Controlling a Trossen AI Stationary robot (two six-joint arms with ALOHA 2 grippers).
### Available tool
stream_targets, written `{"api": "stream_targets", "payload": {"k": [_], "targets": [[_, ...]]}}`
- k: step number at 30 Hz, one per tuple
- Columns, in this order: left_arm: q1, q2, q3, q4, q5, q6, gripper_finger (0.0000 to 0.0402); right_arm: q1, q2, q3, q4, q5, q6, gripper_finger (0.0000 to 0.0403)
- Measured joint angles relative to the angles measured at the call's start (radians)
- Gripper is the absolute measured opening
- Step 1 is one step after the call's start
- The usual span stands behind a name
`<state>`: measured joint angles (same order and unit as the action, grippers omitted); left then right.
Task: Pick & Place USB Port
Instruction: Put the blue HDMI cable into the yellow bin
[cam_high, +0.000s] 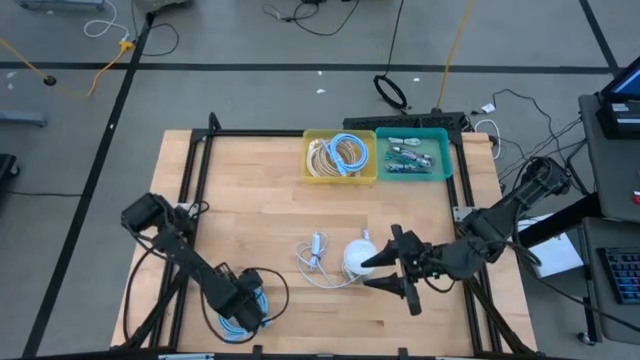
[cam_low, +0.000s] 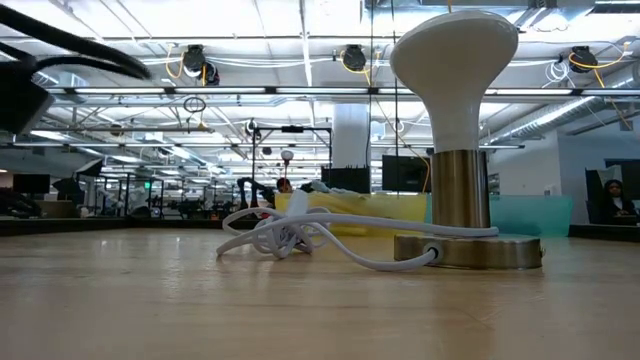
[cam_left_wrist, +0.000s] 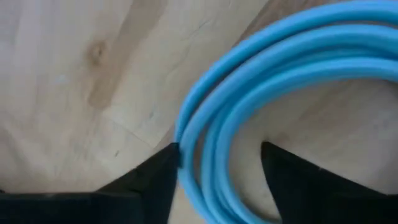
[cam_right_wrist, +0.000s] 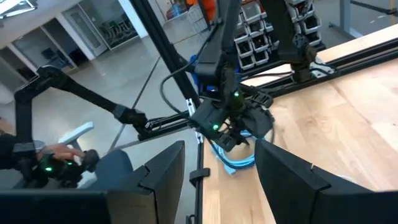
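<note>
Left claw (cam_high: 243, 305) is sitting low at the bottom left of the desk (cam_high: 260, 210), right on top of the blue cable coil (cam_high: 240, 318). In the left wrist view the coil (cam_left_wrist: 261, 81) is filling the frame and running between the two fingers (cam_left_wrist: 155, 180); the fingers are standing apart, several strands passing between them, not yet pinched. My read: the grasp step is in hand, pick not completed.

Right claw (cam_high: 395, 270) is hovering at the lower centre right of the high view, fingers partly open, just beside the white lamp (cam_high: 358, 257). It is holding nothing. The right wrist view is looking across the desk at the left arm and the coil (cam_right_wrist: 233, 158) beyond it.

The white cable (cam_high: 318, 262) is lying loose just left of the lamp, clear in the low view (cam_low: 290, 235), running to the lamp base (cam_low: 470, 250).

Bins are at the top centre: the yellow bin (cam_high: 339, 157) already holding coiled cables, the teal bin (cam_high: 412, 155) holding small parts. I cannot make out a USB port as such; the blue coil is the thing being worked.

Next move, as I judge it: close on the strands, lift straight, carry up the frame to the yellow bin. The risk is that the coil unwinds or only one loop gets caught.
</note>
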<state>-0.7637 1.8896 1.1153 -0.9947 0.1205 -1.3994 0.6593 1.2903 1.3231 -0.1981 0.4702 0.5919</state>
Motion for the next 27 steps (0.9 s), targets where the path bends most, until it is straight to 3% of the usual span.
{"api": "stream_targets", "payload": {"k": [2,5,6,9,16,20,23,27], "targets": [[0.010,0.009,-0.004,0.015,0.028,0.001,0.0186,0.010,0.000,0.000,0.000,0.000,0.003,0.0189],[0.040,0.007,-0.012,0.010,0.037,0.001,0.0061,0.019,0.000,0.000,0.000,0.000,0.007,0.0189],[0.052,-0.008,-0.016,0.011,0.038,-0.008,0.0035,0.021,0.000,0.000,0.000,0.000,0.007,0.0189],[0.093,-0.066,-0.021,-0.035,-0.021,-0.075,0.0029,0.024,0.000,0.000,0.000,0.001,0.007,0.0189],[0.250,-0.374,-0.020,-0.206,-0.348,-0.260,0.0028,0.024,0.000,0.000,-0.001,0.001,0.001,0.0189],[0.407,-0.560,-0.019,-0.228,-0.555,-0.289,0.0028,0.025,0.000,0.000,0.000,0.001,-0.001,0.0189],[0.573,-0.656,-0.019,-0.162,-0.618,-0.167,0.0028,0.025,0.000,0.000,0.000,0.001,-0.003,0.0189],[0.836,-0.689,-0.017,0.134,-0.598,0.147,0.0028,0.024,0.000,0.000,0.000,0.004,-0.008,0.0189]]}}
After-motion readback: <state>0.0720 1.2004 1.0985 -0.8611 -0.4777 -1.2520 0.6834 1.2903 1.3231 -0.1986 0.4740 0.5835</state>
